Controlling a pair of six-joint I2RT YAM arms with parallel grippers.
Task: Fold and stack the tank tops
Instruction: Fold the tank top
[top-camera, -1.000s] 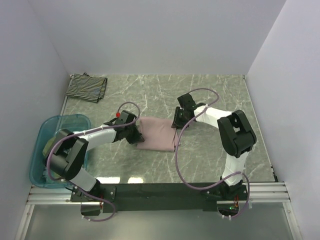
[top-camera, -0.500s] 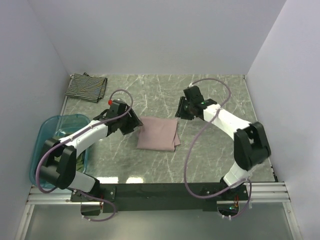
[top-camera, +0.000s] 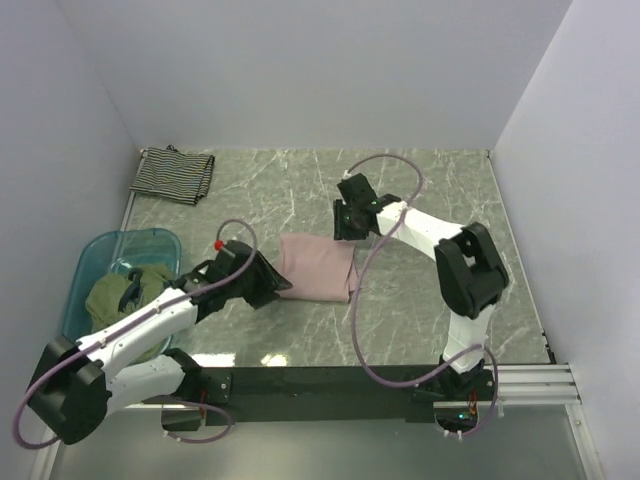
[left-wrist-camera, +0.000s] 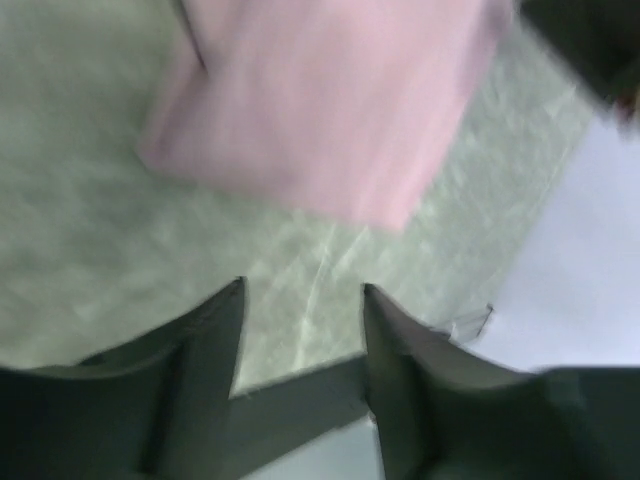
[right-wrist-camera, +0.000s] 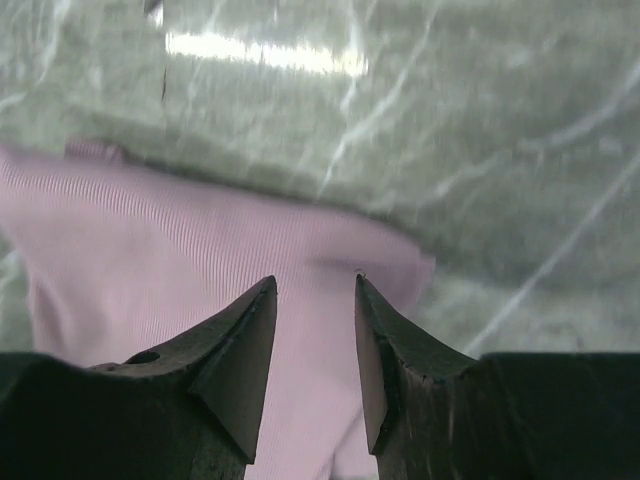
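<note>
Left arm (top-camera: 150, 320) stretched low from near-left toward centre | left gripper (top-camera: 275, 285) jaws parted, empty | right arm (top-camera: 430, 228) elbow raised, forearm angled far-left | right gripper (top-camera: 341, 225) tipped down, jaws slightly apart, empty

Soft, even, bright light falls from above; shadows are faint. White glare streaks the table (top-camera: 300, 190) on the near side of the pink top (top-camera: 318, 266), and again beyond it in the right wrist view. The left wrist view is smeared throughout, the top's edges blurred.
</note>
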